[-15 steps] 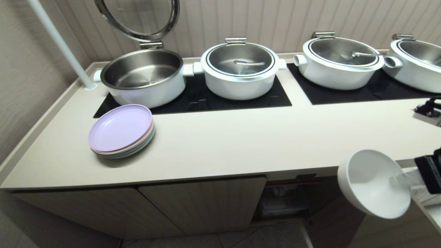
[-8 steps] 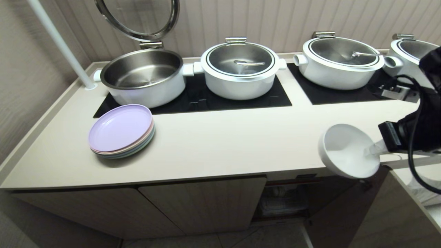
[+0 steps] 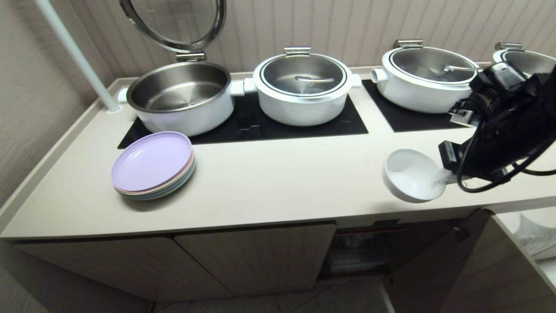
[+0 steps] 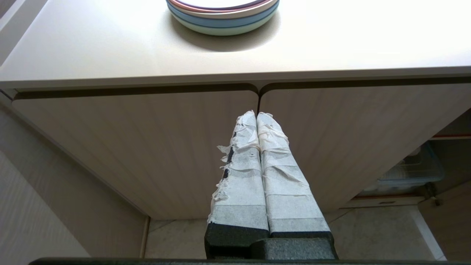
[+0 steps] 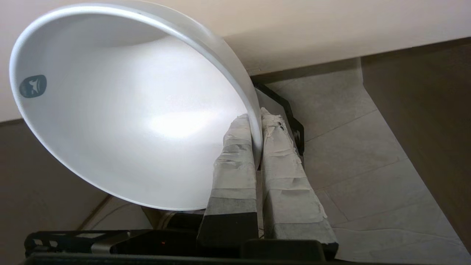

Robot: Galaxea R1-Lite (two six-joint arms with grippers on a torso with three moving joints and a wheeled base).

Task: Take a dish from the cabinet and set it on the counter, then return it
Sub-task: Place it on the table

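The dish is a white bowl (image 3: 410, 174), tilted on its side just over the front right part of the cream counter (image 3: 282, 178). My right gripper (image 3: 441, 178) is shut on its rim. In the right wrist view one taped finger lies inside the bowl (image 5: 121, 110) and the other outside, with the gripper (image 5: 256, 117) pinching the wall. Below the counter is the cabinet (image 3: 260, 256), with its dark compartment (image 3: 360, 252) open. My left gripper (image 4: 256, 115) is shut and empty, parked low in front of the closed cabinet doors (image 4: 147, 147).
A stack of pastel plates (image 3: 153, 165) sits at the counter's front left. White pots (image 3: 304, 87) stand on the black hob panels (image 3: 269, 124) along the back; the left pot (image 3: 182, 98) has its lid raised. A white pole (image 3: 74, 54) rises at the far left. The open cabinet door (image 3: 434, 265) juts out at lower right.
My right arm has come down a little and swung left, carrying the bowl from out past the counter's front edge to over the countertop. The left arm has stayed still.
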